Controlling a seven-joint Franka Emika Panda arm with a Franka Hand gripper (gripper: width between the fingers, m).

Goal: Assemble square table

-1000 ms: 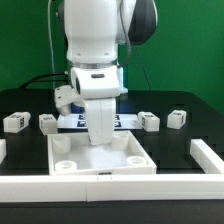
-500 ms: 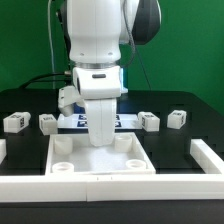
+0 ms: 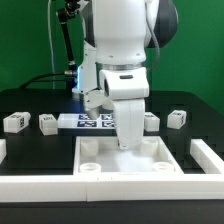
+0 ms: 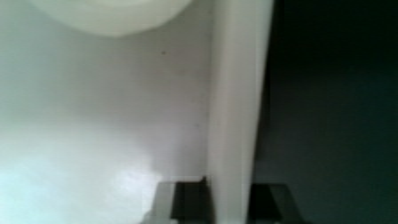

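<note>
Tool (image 3: 128, 146) first: its jaws pinch shut on the far rim of the square panel (image 3: 112, 160), and our wrist view shows that rim between them. The panel lies rim-up on the desk (image 3: 30, 148), its corner sockets empty. Beyond the panel, four legs (image 3: 47, 122) stand loose, flanking the marker board (image 3: 95, 121). We judge the assembly barely begun: every leg is yet to be fitted.

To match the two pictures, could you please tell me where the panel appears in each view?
Exterior view: the panel lies low in the middle of the picture, its far side under the gripper.
Wrist view: the panel fills the pale part of the picture, seen very close.
Shared landmark: the panel's raised rim, pinched between the gripper's fingers.
</note>
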